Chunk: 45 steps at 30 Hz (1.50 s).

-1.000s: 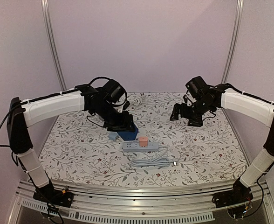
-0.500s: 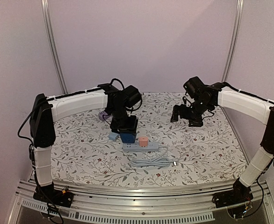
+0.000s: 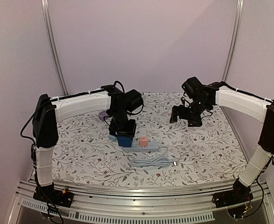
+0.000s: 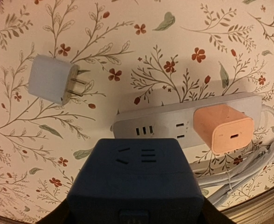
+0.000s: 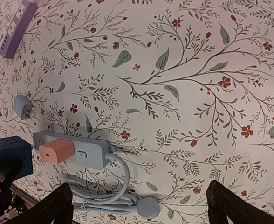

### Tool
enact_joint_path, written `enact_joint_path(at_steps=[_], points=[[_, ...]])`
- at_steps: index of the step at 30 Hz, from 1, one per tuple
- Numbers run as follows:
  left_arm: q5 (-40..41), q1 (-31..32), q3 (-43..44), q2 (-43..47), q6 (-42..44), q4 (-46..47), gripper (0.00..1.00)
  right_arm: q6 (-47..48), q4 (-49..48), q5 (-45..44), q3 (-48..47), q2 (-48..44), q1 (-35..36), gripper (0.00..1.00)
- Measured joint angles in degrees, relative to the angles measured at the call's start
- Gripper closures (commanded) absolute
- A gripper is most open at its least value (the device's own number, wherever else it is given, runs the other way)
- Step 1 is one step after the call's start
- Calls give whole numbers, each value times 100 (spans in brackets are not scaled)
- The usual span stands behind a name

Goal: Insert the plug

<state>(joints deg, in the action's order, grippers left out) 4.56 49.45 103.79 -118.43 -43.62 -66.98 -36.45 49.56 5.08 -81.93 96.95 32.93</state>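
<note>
My left gripper (image 3: 126,134) is shut on a dark blue cube plug (image 3: 126,139), holding it just over the left end of the grey power strip (image 3: 145,146). In the left wrist view the cube (image 4: 134,182) fills the bottom and covers part of the strip (image 4: 174,125). An orange plug (image 4: 223,127) sits in the strip's right half and also shows in the top view (image 3: 143,141). My right gripper (image 3: 186,115) is open and empty, hovering behind and to the right of the strip (image 5: 88,153).
A pale blue plug (image 4: 51,78) lies on its side left of the strip, prongs pointing right. A purple power strip (image 3: 101,115) lies at the back left. The strip's coiled grey cable (image 3: 151,162) lies in front of it.
My left arm has moved down, lowering the blue cube toward the strip's left end. The right arm has barely moved.
</note>
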Motion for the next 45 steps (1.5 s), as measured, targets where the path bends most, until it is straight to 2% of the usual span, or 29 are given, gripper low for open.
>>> enact_joint_path(at_steps=[16,45], points=[[-66,31,284,-433,-105,17,100,70,-79,20,28,9,0,1],[83,94,332,-535,-363,50,100,81,-101,20,144,-13,0,1]])
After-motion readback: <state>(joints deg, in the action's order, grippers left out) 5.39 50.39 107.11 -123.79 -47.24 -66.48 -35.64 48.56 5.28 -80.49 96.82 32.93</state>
